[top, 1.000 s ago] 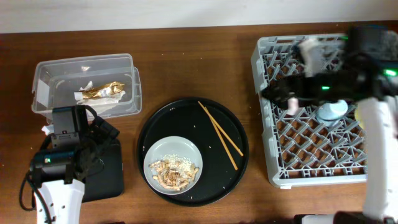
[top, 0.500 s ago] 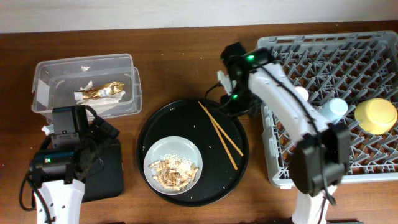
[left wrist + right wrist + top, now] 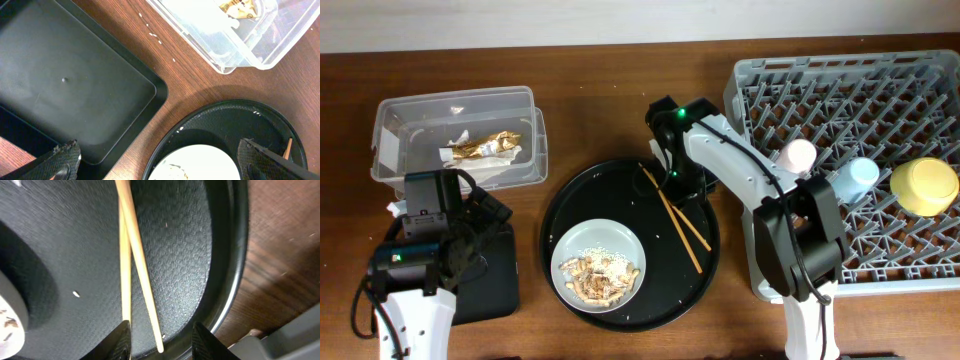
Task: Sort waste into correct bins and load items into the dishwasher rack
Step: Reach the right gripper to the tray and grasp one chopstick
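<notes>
Overhead: round black tray [image 3: 546, 240], grey plate [image 3: 561, 268] on it; thin tan chopsticks [image 3: 672, 212] cross; right gripper [image 3: 161, 331] straddles them, jaws apart; left gripper [image 3: 162, 159] gapes.

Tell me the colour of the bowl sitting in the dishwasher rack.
Yellow; the bowl in the rack shows best in the overhead view.

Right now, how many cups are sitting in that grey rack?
2: a pink cup near the dishwasher rack's left side, a blue cup just right of it, beside the yellow bowl. The right arm may hide more.
</notes>
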`<action>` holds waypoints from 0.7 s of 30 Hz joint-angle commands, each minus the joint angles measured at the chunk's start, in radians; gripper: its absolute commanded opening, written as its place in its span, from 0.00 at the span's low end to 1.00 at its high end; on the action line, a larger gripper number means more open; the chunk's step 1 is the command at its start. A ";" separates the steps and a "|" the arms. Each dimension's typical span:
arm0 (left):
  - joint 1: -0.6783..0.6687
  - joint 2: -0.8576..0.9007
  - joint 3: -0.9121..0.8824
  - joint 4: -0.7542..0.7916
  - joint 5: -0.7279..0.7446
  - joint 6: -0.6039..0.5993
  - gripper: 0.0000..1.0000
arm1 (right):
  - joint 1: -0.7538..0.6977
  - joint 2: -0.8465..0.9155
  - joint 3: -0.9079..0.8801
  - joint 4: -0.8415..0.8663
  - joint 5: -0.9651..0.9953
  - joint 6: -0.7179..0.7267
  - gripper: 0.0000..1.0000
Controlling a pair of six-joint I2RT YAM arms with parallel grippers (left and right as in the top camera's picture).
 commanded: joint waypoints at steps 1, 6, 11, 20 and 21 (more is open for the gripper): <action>0.005 -0.006 -0.001 -0.001 -0.014 0.013 0.99 | -0.001 0.010 -0.084 0.052 0.013 0.005 0.39; 0.005 -0.006 -0.001 -0.001 -0.014 0.013 0.99 | -0.001 0.010 -0.146 0.108 0.011 0.012 0.39; 0.005 -0.006 -0.001 -0.001 -0.014 0.013 0.99 | -0.001 0.010 -0.148 0.118 -0.024 0.020 0.38; 0.005 -0.006 -0.001 -0.001 -0.014 0.013 0.99 | 0.001 0.010 -0.185 0.190 -0.030 0.065 0.32; 0.005 -0.006 -0.001 -0.001 -0.014 0.013 0.99 | 0.001 0.010 -0.195 0.201 -0.031 0.065 0.29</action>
